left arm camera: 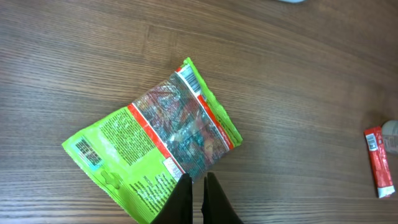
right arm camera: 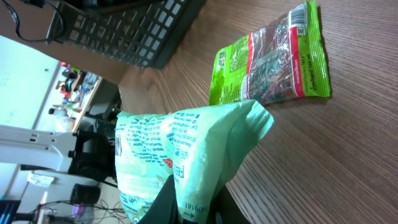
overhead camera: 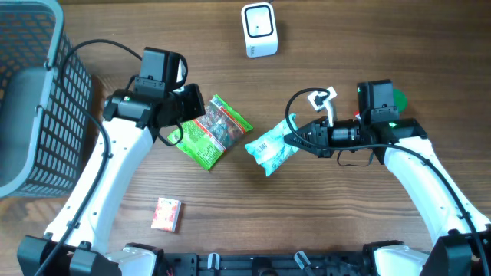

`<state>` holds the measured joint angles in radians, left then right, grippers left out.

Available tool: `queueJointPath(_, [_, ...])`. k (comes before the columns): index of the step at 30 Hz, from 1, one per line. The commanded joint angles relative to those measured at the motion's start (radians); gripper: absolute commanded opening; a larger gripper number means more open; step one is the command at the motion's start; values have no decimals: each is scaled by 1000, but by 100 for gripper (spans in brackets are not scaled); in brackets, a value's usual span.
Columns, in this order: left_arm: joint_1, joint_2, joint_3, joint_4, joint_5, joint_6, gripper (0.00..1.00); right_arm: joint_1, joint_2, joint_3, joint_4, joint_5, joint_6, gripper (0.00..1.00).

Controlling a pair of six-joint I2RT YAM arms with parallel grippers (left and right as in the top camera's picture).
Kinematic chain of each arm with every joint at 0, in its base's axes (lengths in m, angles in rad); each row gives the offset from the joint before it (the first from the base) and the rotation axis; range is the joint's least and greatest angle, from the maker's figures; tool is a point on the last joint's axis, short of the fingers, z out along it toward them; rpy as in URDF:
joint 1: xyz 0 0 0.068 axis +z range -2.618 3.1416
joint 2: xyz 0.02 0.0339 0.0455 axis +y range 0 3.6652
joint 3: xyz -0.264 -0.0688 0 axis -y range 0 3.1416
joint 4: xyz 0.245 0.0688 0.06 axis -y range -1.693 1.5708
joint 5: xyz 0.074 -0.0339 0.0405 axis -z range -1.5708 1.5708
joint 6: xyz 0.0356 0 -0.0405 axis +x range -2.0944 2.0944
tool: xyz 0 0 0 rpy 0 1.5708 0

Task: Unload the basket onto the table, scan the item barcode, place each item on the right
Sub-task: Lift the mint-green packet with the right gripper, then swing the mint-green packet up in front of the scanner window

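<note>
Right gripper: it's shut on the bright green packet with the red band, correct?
Not quite. The right gripper is shut on the pale mint packet, not the green one; the right wrist view shows it pinched between the fingers. The bright green packet with the red band lies flat on the table beyond it.

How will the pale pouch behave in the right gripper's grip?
Probably floppy: the pale pouch creases and bulges above the right gripper. Likely light, since one pinched edge carries it. Its smooth film may slip.
</note>
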<state>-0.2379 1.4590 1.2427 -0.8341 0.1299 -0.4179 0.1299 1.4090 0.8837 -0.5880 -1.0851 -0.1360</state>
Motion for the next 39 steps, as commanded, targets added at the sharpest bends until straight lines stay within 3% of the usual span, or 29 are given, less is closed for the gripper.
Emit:
queueJointPath(1, [18,-1,1,6,-2,-9,39,6,-11,-1,7,-40,43,4])
queueJointPath(3, [18,-1,1,6,-1,-9,47,6,-10,-1,19,-3,99,4])
queueJointPath(4, [18,-1,1,5,-1,-9,63,6,-10,-1,24,10,125,4])
queueJointPath(5, [18,-1,1,2,-1,-9,100,6,-10,-1,27,20,138,4])
queueJointPath(16, [18,-1,1,2,-1,-9,100,6,-11,58,13,221,193,4])
queueJointPath(26, [18,-1,1,2,-1,-9,100,8,-53,236,-172,460,208,4])
queueJointPath(39, [18,-1,1,2,-1,-9,100,147,-29,774,-435,963,255,4])
